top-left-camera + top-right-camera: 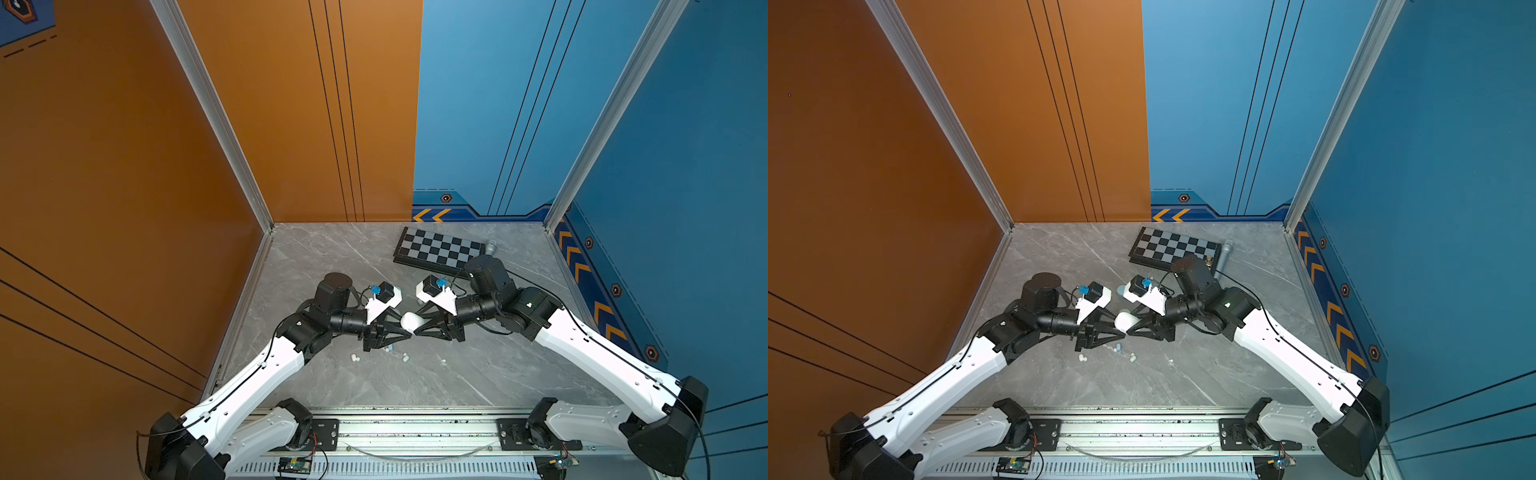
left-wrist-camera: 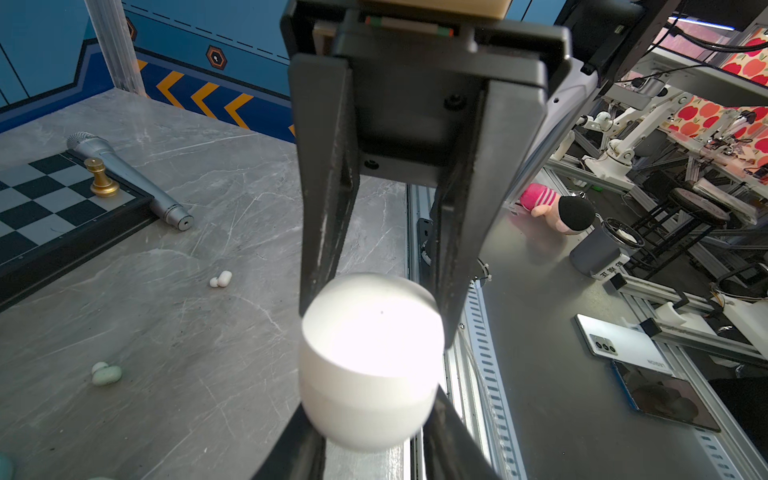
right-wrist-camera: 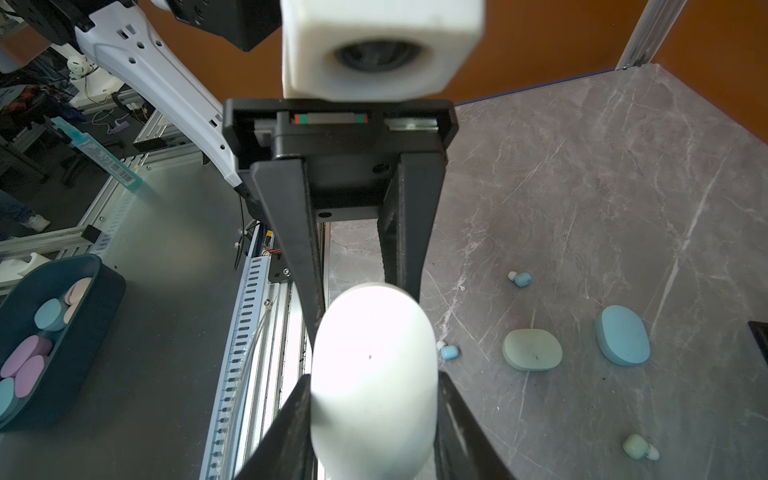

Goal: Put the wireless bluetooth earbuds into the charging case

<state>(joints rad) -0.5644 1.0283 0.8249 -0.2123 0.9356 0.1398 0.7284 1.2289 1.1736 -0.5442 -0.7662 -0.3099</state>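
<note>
We noted the right pincer (image 3: 374, 378) clamped on one end of the white charging case (image 1: 411, 321), holding it clear above the desk (image 1: 457, 374). The left pincer (image 2: 372, 415) faced it head-on, set narrow, with fingers around the case's other end but not yet clamped. The case looked closed. We saw the earbuds (image 1: 354, 357) lying loose on the desk below the pincers, near a green case (image 3: 532, 350) and a blue case (image 3: 622, 336).

Beyond the right gripper (image 1: 420, 322), a chessboard (image 1: 436, 249) lies on the counter (image 1: 332, 257). A gold piece (image 2: 102, 178) stands at its edge, with a microphone (image 2: 133, 178) lying alongside it.
</note>
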